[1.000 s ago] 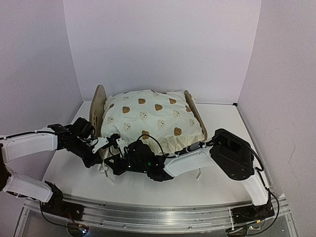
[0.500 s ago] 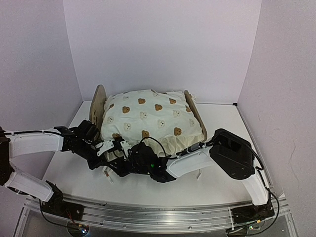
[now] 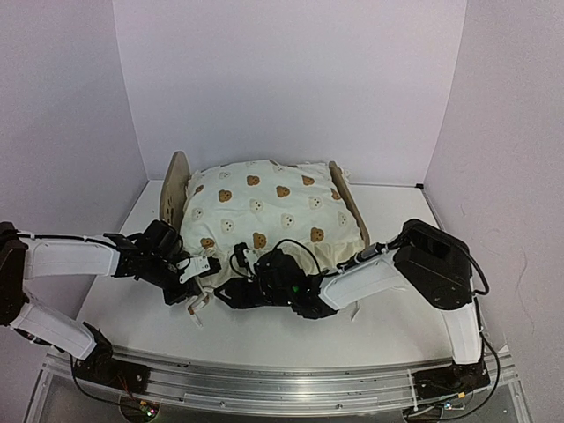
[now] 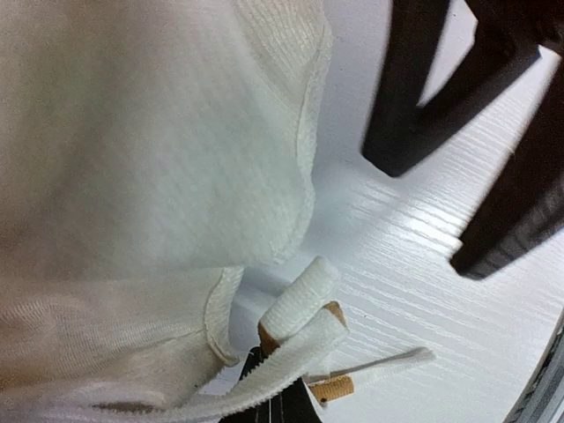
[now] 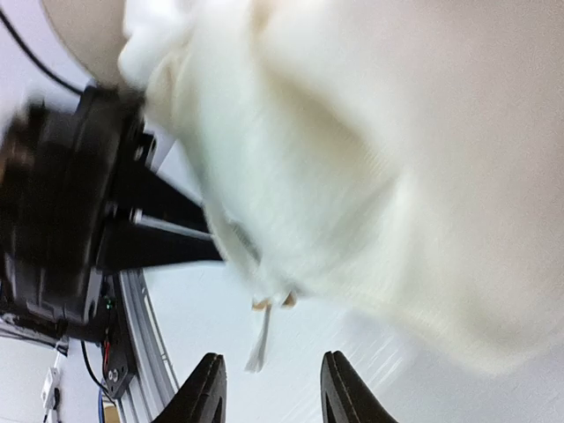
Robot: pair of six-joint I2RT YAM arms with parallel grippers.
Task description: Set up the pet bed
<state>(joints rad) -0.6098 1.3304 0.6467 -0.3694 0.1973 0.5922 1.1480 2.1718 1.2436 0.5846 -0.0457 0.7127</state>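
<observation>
Pale lavender walls (image 3: pixel 291 79) close in a white bench (image 3: pixel 397 229), seen from above. The pet bed (image 3: pixel 175 181) stands toward the back of it, about midway across. Its rounded wooden headboard is on the left and its lower footboard (image 3: pixel 350 210) is on the right. Cream bear-print bedding (image 3: pixel 264 211) is heaped over the frame and hides the base, and its ruffled front edge spills toward the arms.

Both arms reach in low at the bed's near-left corner. The left fingers (image 3: pixel 199 265) are pressed together at the ruffle's corner. In the left wrist view a white ribbed tie strap (image 4: pixel 298 310) with a tan tip lies right across their dark ends (image 4: pixel 280 411), and they appear to pinch it. A second tan-tipped tie trails onto the bench just beside it.

The right fingers (image 3: pixel 232 288) are just to the right of the left ones, under the bedding's front edge. The right wrist view shows them (image 5: pixel 204 389) standing apart, with only bare bench between them. The blurred bedding hangs above, clear of the tips.
</observation>
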